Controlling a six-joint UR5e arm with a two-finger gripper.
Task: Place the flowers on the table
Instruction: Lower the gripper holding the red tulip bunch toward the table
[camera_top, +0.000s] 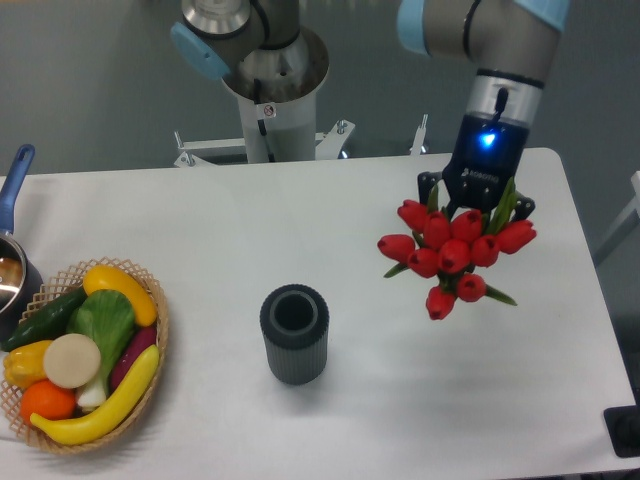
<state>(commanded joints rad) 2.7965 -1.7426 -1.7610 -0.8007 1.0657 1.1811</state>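
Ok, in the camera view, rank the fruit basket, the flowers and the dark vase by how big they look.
1. basket
2. flowers, raised nearer the camera, so unsure against the basket
3. vase

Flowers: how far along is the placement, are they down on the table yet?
Done: the flowers are out of the dark ribbed vase, which stands empty. In hand: the gripper appears to hold the bunch by its stems, which the blooms hide, with the blooms facing the camera above the right side of the table. Left: lower the bunch onto the white surface and release.
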